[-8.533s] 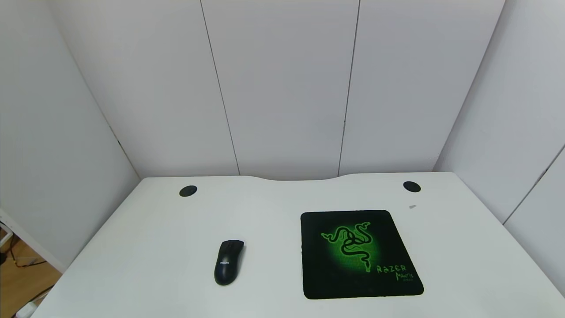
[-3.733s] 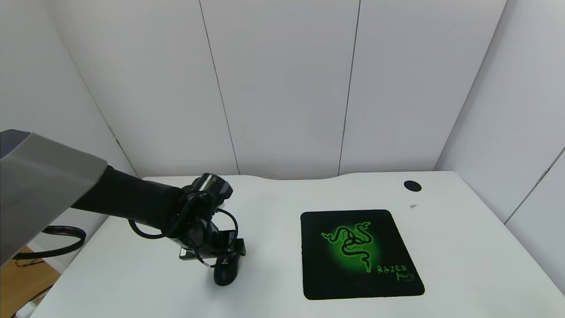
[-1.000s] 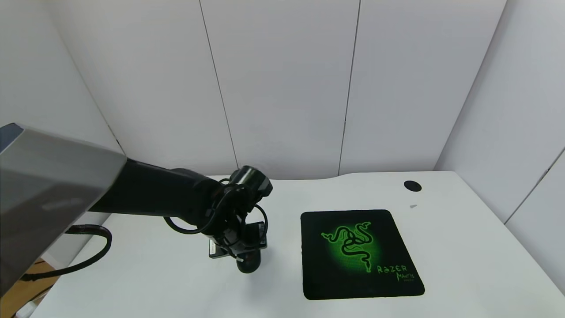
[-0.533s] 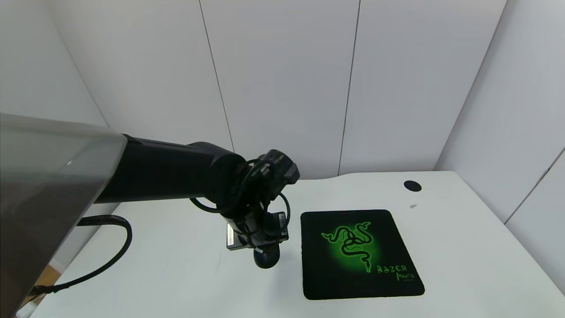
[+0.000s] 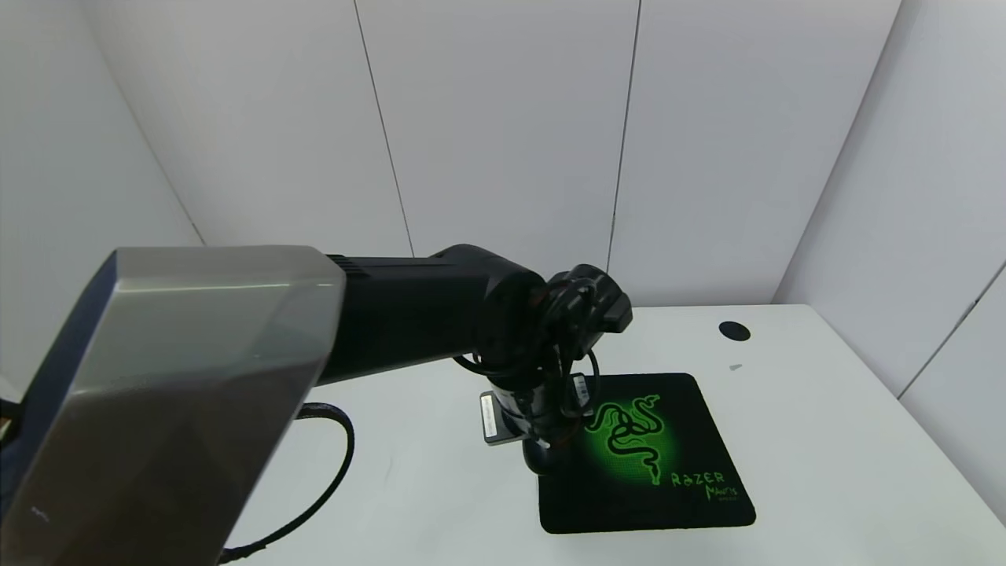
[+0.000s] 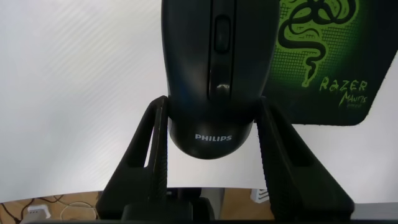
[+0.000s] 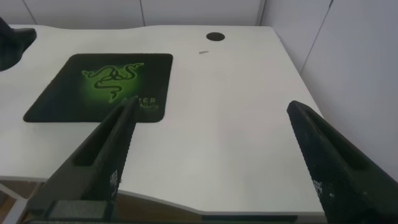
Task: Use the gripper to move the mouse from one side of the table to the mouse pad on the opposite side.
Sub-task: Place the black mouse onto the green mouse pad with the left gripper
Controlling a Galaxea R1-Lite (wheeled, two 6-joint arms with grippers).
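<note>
The left gripper holds the black Philips mouse clamped between its jaws, one finger on each side of the mouse's rear. In the head view the left gripper and the mouse sit at the left edge of the Razer mouse pad on the white counter. The right gripper is parked off the counter's near right side, its jaws wide apart and holding nothing. A round black grommet lies beyond the pad.
</note>
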